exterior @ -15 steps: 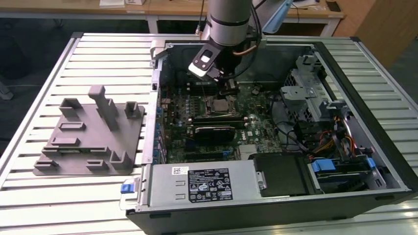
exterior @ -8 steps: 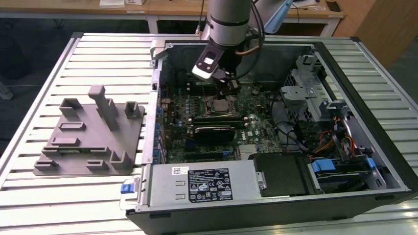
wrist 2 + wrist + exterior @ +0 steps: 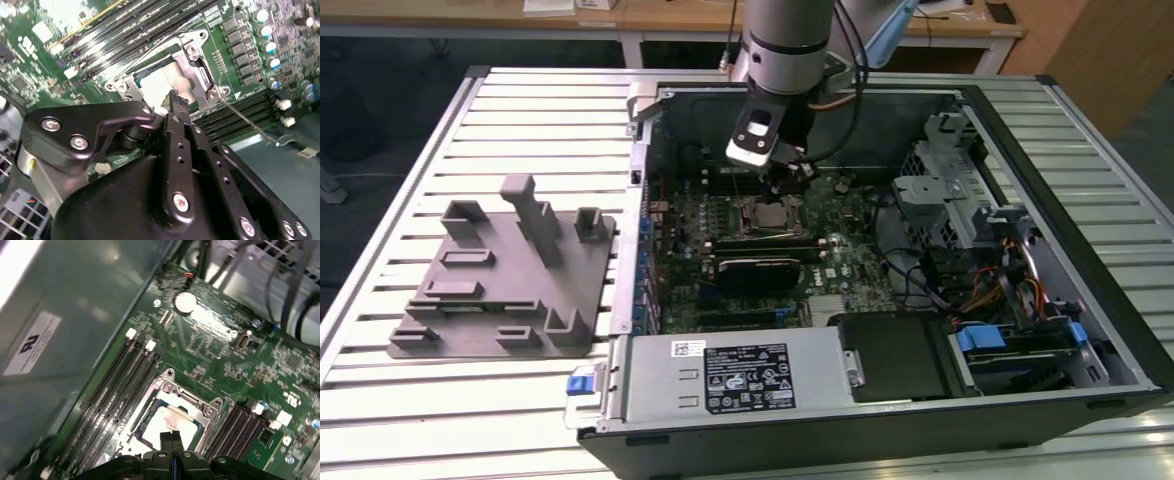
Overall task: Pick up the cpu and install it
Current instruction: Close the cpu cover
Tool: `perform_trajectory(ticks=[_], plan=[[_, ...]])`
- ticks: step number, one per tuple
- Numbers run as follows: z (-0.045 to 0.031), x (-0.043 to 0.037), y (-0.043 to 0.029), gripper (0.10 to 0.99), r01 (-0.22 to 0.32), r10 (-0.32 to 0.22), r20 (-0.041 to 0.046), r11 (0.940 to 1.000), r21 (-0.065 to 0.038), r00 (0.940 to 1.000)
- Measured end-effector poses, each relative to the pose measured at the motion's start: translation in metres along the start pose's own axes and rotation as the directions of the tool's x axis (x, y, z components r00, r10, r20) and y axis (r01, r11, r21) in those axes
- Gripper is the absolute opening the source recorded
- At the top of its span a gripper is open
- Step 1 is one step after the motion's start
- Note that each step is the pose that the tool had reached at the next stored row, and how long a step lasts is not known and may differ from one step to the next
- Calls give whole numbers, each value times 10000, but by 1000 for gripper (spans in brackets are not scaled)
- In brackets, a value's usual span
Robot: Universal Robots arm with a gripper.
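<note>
Directly beneath the gripper (image 3: 171, 436) (image 3: 175, 99), the cpu (image 3: 172, 420) (image 3: 159, 85) lies flat in the motherboard socket (image 3: 212, 407) (image 3: 200, 59), silver top up. The socket's metal frame surrounds it on all sides. In both wrist views we see the two black fingers pressed together with only a hairline slit between them, clenched on nothing. Their tips hang over the near edge of the chip. We cannot tell whether they touch the metal top or sit just above it.

To either side of the fingers run banks of long black memory slots (image 3: 120, 385), flanking the socket. Out past the fingertips in the first wrist view, a round coin battery (image 3: 184, 302) sits well beyond the socket on the green board. In the second wrist view a thin wire lever (image 3: 247, 120) slants away from one corner of the frame. A row of silver-topped capacitors (image 3: 269, 47) stands just past the socket's far edge.

In the exterior view the arm reaches straight down into an open computer case (image 3: 854, 440) that lies on a slatted table (image 3: 400, 420). There the gripper (image 3: 790, 185) is low over the motherboard (image 3: 854, 265). Well away from the gripper, outside the case toward the exterior view's left, a grey plastic tray (image 3: 507, 290) with upright pegs rests on the table. The power supply (image 3: 734, 375) fills the left part of the case's near edge.
</note>
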State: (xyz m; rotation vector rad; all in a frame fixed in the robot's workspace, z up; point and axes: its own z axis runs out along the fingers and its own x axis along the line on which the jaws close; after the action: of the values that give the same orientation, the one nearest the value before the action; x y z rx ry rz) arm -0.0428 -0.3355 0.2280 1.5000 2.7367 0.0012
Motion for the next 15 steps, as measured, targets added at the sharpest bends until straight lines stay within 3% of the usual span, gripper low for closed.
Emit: perform_trajectory(ticks=[3, 7, 11, 15], plan=[[1, 0, 0, 106, 610, -610, -7, 9981, -10, 9981], [2, 0, 0, 106, 1351, -1351, -13, 9908, -25, 9908], [4, 0, 0, 106, 2066, -2066, -18, 9784, -39, 9784], [5, 0, 0, 106, 2764, -2764, -22, 9610, -53, 9610]])
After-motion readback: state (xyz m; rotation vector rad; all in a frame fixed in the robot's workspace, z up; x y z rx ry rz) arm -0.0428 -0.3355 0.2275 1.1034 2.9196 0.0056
